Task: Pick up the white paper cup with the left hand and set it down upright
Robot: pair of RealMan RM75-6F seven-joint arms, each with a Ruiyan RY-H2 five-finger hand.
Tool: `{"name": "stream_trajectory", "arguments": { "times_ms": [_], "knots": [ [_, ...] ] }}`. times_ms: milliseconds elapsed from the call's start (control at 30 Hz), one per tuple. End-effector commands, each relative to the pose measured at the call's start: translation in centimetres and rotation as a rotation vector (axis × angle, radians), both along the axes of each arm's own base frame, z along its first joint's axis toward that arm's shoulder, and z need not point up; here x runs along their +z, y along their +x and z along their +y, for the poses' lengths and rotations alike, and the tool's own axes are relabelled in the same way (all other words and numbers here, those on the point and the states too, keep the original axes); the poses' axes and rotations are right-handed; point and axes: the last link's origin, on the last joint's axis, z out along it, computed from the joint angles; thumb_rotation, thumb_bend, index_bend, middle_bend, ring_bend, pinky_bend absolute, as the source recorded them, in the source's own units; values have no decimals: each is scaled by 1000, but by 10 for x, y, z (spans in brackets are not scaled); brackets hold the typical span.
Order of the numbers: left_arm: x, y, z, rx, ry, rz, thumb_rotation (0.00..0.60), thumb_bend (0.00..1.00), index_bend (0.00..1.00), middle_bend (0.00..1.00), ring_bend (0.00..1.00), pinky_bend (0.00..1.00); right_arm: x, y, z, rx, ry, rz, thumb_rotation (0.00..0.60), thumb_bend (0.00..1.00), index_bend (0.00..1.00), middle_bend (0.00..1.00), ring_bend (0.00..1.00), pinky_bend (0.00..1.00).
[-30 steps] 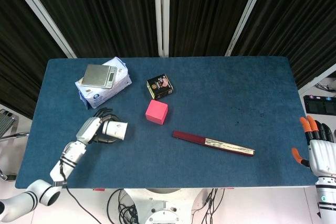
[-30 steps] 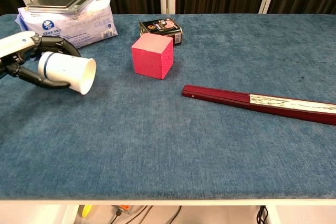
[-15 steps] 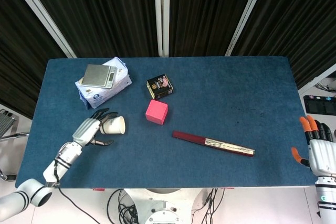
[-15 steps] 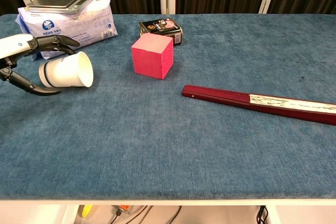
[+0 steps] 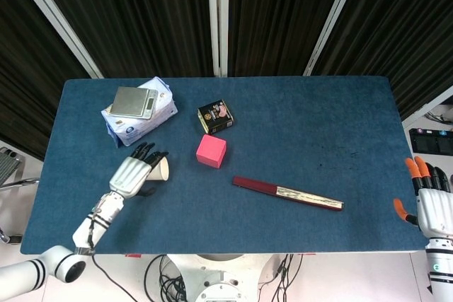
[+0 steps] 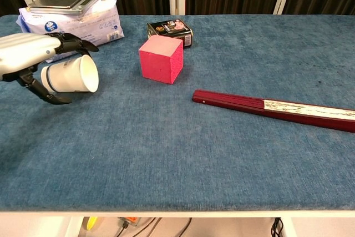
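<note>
A: From the head view, our left hand (image 5: 132,173) covers the white paper cup (image 5: 162,167), which lies on its side on the bench (image 5: 297,125) beside the pink cube (image 5: 211,151). We can't tell whether it grips.

B: Chest view: fingers (image 6: 71,41) arch over the cup (image 6: 71,75), thumb apart below. We should wrap it fully before tipping it upright. Our right hand (image 5: 430,203) idles, released, partly cropped.

blue table (image 5: 318,118), dark slatted wall (image 5: 141,12)

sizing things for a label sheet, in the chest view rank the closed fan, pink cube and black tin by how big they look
1. closed fan, longest by far
2. pink cube
3. black tin, partly hidden behind the cube and farther away, so unsure
</note>
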Motion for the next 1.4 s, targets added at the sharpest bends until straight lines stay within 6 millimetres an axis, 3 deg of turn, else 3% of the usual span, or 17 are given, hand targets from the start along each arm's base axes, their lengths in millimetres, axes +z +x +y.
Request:
{"name": "stream_trajectory", "arguments": {
  "times_ms": [33, 233, 633, 800, 900, 1067, 1267, 1400],
  "knots": [
    [-4, 22, 10, 78, -31, 14, 600, 159, 102, 198, 0, 18, 1, -3, 0, -6, 3, -2, 600, 273, 0, 0, 0, 0],
    [-3, 32, 18, 90, -5, 87, 600, 159, 116, 277, 0, 23, 2, -7, -1, -18, -3, -12, 600, 279, 0, 0, 0, 0],
    [-3, 43, 17, 72, 24, 133, 600, 169, 250, 423, 62, 40, 1, -11, -3, -30, 5, -20, 600, 290, 0, 0, 0, 0],
    [4, 52, 12, 71, 33, -13, 600, 186, 314, 440, 84, 45, 2, -11, -2, -33, 1, -21, 600, 290, 0, 0, 0, 0],
    [9, 57, 8, 88, 31, -236, 600, 187, 325, 445, 92, 45, 1, -11, -3, -35, 3, -21, 600, 290, 0, 0, 0, 0],
    [13, 32, 4, 172, 3, -642, 600, 189, 340, 458, 100, 43, 0, -10, -3, -33, 12, -20, 600, 290, 0, 0, 0, 0],
    [4, -23, -7, 166, 68, -812, 600, 188, 341, 458, 100, 44, 0, -8, -2, -32, 12, -13, 600, 291, 0, 0, 0, 0],
    [-4, -46, -12, 165, 109, -841, 600, 187, 341, 458, 100, 59, -2, -6, -1, -28, 17, -1, 600, 293, 0, 0, 0, 0]
  ]
}}
